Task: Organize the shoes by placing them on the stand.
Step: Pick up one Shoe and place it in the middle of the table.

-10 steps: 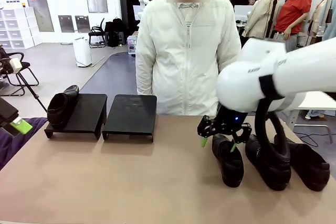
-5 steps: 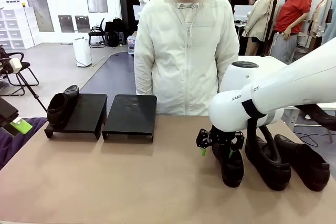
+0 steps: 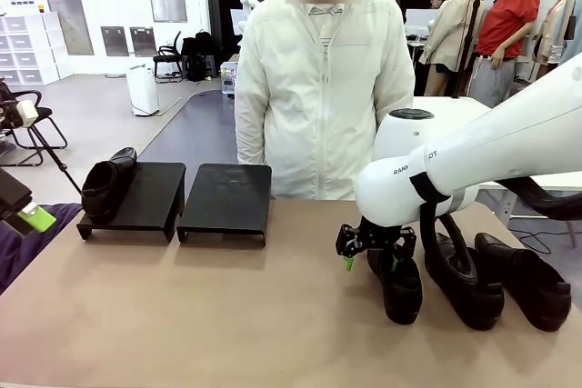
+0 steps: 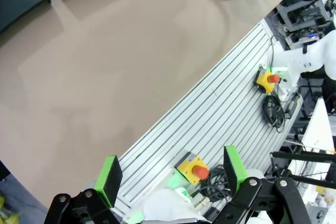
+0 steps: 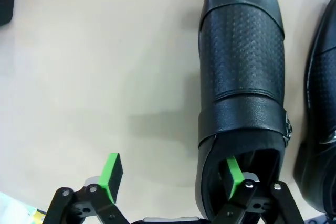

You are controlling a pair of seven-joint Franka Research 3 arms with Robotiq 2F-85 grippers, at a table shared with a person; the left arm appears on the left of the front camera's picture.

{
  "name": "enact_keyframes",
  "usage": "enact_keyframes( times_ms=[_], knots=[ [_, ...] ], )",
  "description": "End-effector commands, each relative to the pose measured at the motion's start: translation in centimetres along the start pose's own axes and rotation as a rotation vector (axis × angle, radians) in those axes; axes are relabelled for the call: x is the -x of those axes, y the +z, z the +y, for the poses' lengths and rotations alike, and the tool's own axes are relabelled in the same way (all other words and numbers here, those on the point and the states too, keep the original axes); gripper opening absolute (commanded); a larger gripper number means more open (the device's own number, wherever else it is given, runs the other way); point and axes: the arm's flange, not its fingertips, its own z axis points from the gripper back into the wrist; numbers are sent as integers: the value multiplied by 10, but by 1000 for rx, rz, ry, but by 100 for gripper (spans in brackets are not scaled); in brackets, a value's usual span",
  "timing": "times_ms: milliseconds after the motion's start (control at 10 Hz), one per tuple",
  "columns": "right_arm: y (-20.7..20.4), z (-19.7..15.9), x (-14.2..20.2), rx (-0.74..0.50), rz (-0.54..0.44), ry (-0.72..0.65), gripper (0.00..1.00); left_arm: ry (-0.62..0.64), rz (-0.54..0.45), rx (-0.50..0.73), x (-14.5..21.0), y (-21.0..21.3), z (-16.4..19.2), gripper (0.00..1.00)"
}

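Our right hand (image 3: pixel 371 263) is low at the heel end of the loose shoe (image 5: pixel 241 61) that lies closest to the middle of the tabletop (image 3: pixel 227 315). Its fingers are wide apart: one pad (image 5: pixel 232 171) is at the shoe's opening, seemingly dipped inside, and the other hangs over bare tabletop well outside the shoe's wall. Nothing is clamped yet. The middle shoe (image 3: pixel 468 288) lies just beside it and the outer shoe (image 3: pixel 532 283) beyond that. A fourth shoe (image 3: pixel 107 184) sits at the outer edge of the stand (image 3: pixel 227 193), whose other platform is bare. Our left hand (image 4: pixel 170 174) hangs spread and empty over the robot-side edge of the tabletop (well apart from the work).

We judge the closing pinch to be the risky part. The outside finger has a long way to travel, so it may shove the shoe sideways into the middle shoe before the wall is caught. Glossy leather gripped by one thin side could slip, or the shoe could hang toe-down and swing as it is lifted. The arm's cable loops close by the middle shoe and might snag it. On the sloped stand, a crooked release could let the shoe slide off.
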Motion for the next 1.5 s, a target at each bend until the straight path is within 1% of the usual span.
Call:
enact_keyframes(
  times_ms=[0, 800, 1100, 1200, 1300, 1400],
  knots=[
    [-1, 8, -4, 58, 1, -8, 0, -14, -8, 16, 1, 1, 1, 100],
    [-5, 8, -6, 112, 35, -13, 0, -14, -8, 16, 1, 1, 1, 100],
    [1, 4, -5, 128, 18, -38, 0, -14, -8, 16, 1, 1, 1, 100],
    [20, -1, -3, 123, -13, -51, 0, -14, -8, 16, 1, 1, 1, 100],
    [51, -6, 2, 103, -54, -64, 0, -14, -8, 16, 1, 1, 1, 100],
    [90, -12, 12, 58, -70, -96, 0, -14, -8, 16, 1, 1, 1, 100]
  ],
)
